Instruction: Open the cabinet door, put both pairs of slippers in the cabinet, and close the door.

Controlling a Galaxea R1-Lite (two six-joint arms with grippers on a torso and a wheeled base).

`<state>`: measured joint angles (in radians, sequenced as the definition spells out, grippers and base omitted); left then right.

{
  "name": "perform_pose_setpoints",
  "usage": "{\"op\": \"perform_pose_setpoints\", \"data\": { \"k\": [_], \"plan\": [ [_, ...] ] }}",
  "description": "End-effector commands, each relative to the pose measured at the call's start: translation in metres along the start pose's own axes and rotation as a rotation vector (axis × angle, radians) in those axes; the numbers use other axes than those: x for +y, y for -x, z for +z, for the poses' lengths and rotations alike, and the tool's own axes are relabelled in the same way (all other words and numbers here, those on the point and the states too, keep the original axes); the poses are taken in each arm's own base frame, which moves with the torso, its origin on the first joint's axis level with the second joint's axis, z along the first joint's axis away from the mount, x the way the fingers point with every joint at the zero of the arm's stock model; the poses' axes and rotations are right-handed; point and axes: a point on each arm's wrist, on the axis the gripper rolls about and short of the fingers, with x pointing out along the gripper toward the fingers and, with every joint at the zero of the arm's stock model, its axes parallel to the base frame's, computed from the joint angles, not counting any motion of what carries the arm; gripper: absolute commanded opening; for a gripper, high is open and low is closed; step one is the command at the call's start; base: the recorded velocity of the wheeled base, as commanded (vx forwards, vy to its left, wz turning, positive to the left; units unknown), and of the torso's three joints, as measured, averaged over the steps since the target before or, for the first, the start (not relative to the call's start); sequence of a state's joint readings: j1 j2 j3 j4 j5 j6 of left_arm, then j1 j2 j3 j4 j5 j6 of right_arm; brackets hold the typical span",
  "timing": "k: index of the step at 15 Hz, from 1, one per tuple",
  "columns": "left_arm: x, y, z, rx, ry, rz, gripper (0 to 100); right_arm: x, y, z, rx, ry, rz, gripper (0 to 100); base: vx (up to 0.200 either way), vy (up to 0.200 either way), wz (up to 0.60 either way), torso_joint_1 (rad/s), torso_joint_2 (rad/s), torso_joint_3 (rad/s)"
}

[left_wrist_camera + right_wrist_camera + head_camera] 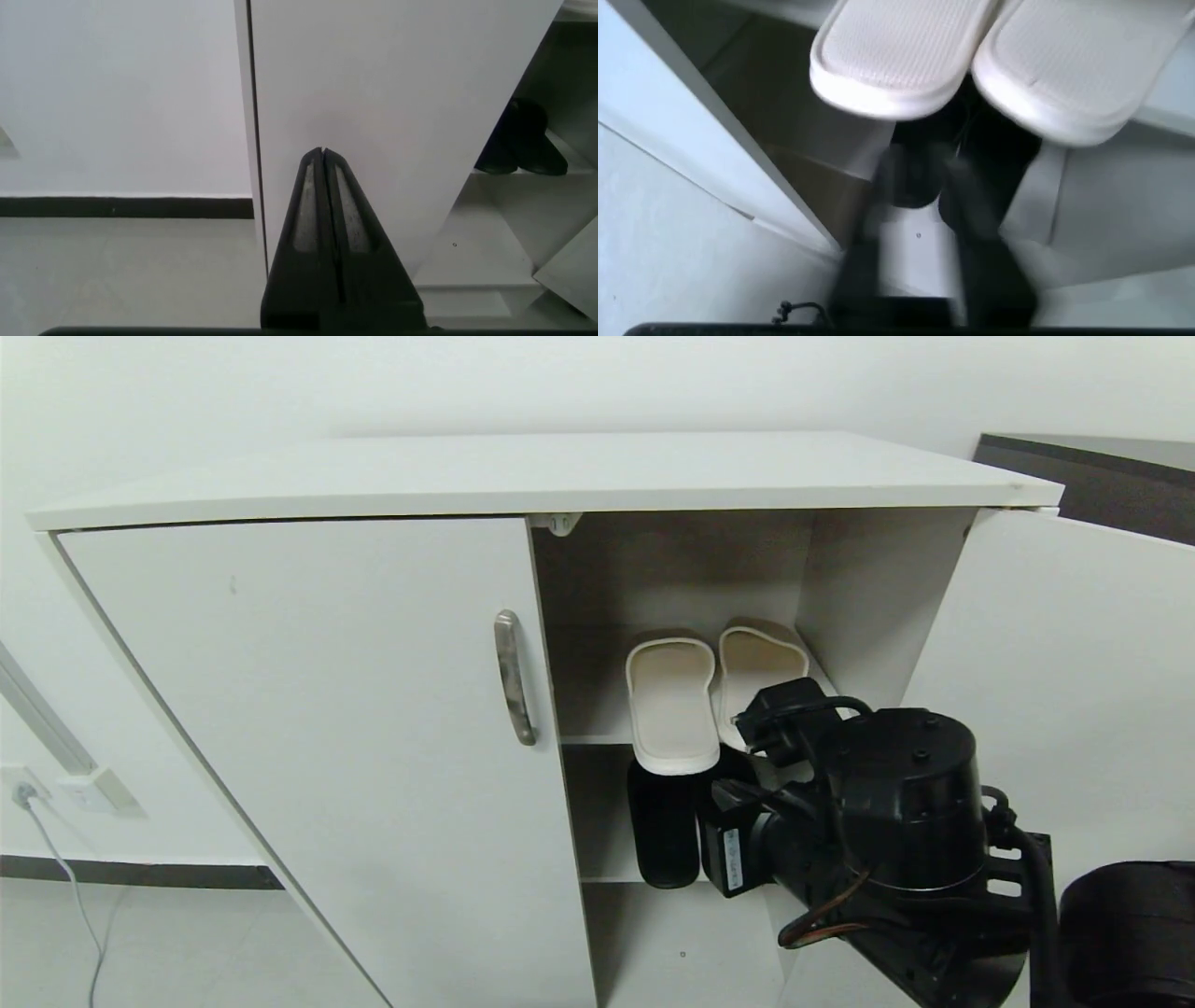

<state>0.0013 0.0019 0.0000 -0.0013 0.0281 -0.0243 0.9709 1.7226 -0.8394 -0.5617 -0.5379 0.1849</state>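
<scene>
Black pair is at the shelf edge, white pair overhangs above it

In the centre of the head view I see the white wooden cabinet [560, 476] with its flat right door [1074, 663] swung open. The cream-white foam slippers [670, 705] lie on the upper shelf, heels sticking out past its edge. The black rubber slippers [665, 821] stand just under them on the middle shelf, also at the front edge. My right gripper [924, 201] is just in front of the black pair with fingers nearly closed and nothing between them. The left gripper [322, 159] is pressed closed and empty, facing the closed left door [308, 709]. My worry is that if the right arm lifts while backing out, it can hit the overhanging heels and pull the white pair down. I also think the door may stop against them.
</scene>
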Motion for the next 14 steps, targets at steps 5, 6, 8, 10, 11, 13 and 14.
{"op": "perform_pose_setpoints", "data": {
  "k": [5,6,8,10,11,13,14],
  "plan": [
    [0.0,0.0,0.0,-0.001,0.0,0.0,0,0.0093,-0.0129,-0.0128,-0.018,0.003,0.001,0,0.0,0.0,0.0,0.0,0.0,0.0],
    [0.0,0.0,0.0,-0.001,0.002,0.0,0,0.0093,-0.0129,-0.0128,-0.018,0.003,0.001,0,0.0,0.0,0.0,0.0,0.0,0.0],
    [0.0,0.0,0.0,-0.001,0.002,0.0,0,0.0093,-0.0126,-0.0119,-0.021,0.004,0.001,0,0.0,0.0,0.0,0.0,0.0,0.0],
    [0.0,0.0,0.0,-0.001,0.0,0.0,0,0.0096,-0.0124,-0.012,-0.021,0.005,0.0,0,0.0,0.0,0.0,0.0,0.0,0.0],
    [0.0,0.0,0.0,-0.001,0.002,0.0,0,0.0091,-0.0126,-0.0123,-0.02,0.007,-0.002,0,-0.2,0.0,0.0,0.002,0.0,0.002],
    [-0.0001,0.0,0.0,-0.001,0.002,-0.002,0,0.0091,-0.0128,-0.0132,-0.018,0.007,-0.002,0,-0.2,0.0,0.0,0.015,0.0,0.005],
    [-0.0001,0.0,0.0,-0.001,0.002,-0.002,0,0.0091,-0.0128,-0.0132,-0.018,0.008,-0.002,0,-0.2,0.0,0.0,-0.002,0.0,0.002]
  ]
}}
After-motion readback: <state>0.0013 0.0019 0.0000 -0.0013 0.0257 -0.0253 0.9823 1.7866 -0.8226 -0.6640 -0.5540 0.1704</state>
